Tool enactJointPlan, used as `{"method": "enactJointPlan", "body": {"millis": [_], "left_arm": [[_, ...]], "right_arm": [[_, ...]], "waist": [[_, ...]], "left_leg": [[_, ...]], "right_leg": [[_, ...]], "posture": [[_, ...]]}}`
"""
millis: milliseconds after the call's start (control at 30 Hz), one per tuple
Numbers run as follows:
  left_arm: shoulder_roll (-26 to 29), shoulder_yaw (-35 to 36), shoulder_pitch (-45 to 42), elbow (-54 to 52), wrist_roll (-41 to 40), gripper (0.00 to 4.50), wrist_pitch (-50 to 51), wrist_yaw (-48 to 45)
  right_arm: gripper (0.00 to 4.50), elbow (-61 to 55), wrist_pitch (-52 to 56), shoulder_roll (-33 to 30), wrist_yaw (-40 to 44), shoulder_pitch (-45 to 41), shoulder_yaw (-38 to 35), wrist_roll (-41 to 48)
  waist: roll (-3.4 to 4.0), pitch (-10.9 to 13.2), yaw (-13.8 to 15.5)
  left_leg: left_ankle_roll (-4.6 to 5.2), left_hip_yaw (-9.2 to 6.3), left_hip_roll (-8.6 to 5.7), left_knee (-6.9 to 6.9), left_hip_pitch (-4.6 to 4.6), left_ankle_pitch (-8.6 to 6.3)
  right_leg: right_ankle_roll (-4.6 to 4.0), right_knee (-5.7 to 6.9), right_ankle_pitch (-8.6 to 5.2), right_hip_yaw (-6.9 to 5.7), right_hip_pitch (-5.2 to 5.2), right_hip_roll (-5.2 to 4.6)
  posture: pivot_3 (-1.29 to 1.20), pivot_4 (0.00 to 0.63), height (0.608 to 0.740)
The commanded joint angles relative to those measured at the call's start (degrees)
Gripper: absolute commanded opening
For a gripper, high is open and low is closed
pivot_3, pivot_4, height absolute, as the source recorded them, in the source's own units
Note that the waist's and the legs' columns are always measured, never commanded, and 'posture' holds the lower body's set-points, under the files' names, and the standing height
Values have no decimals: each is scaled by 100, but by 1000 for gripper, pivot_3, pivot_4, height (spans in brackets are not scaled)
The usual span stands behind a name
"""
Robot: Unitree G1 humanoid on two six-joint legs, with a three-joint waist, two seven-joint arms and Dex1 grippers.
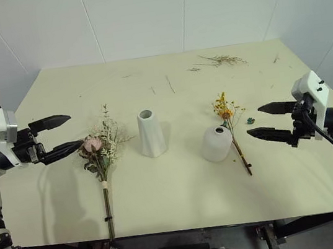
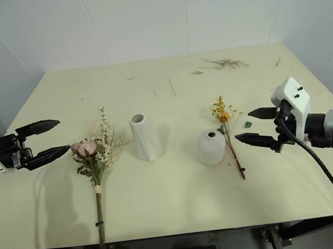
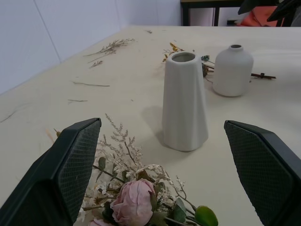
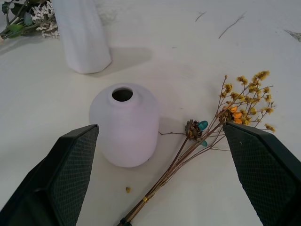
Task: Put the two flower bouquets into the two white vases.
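Status: no step of the task is complete. Both bouquets lie flat on the table (image 1: 183,197) and both vases stand upright and empty.

Layout, left to right: the pink rose bouquet (image 1: 98,152) lies with its blooms toward the far side and its long tied stem running back over the near edge. Just right of it stands the tall tapered vase (image 1: 150,133). Further right is the round vase (image 1: 217,143), and the yellow-orange dried bouquet (image 1: 232,128) lies just beside it on the right, its stem angled toward the near edge. Loose dried twigs (image 1: 223,60) lie at the far side (not part of the task).

Tooling: the left gripper (image 1: 58,137) hovers just left of the rose blooms, fingers spread wide, holding nothing. The right gripper (image 1: 269,121) hovers right of the dried bouquet, fingers likewise spread and empty.

Step in hand, as judged: approach for the first pick. The next move calls for lowering a gripper onto a stem rather than the blooms and closing on it low against the table. The stem must then be tipped upright and aimed at the vase mouth; both mouths are small, and the vase may tip if nudged.
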Motion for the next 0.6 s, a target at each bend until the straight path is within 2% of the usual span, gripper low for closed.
{"method": "enactJointPlan", "body": {"millis": [33, 433, 600], "left_arm": [[56, 94, -123, -213, -93, 4500, 7, 3], [-275, -23, -354, -115, 7, 4500, -137, 239], [-369, 357, -168, -530, -19, 4500, -134, 1308]], "right_arm": [[4470, -211, -14, 128, -143, -155, -276, 218], [4470, -450, -33, 384, -356, -255, -213, 471], [4470, -31, -528, 778, -286, -816, -4, 332]], "waist": [[0, 0, -1], [-1, 1, 5], [-1, 1, -52]], "left_leg": [[0, 0, 0, 0, 0, 0], [0, -2, -1, 18, 1, 0], [0, -2, 0, 19, 7, 0]], "right_leg": [[0, 1, 0, 0, 0, 0], [0, 24, 0, 0, 0, 0], [0, 34, 0, 1, -1, 1]], "posture": [[0, 150, 740], [0, 150, 740], [0, 150, 740]]}}
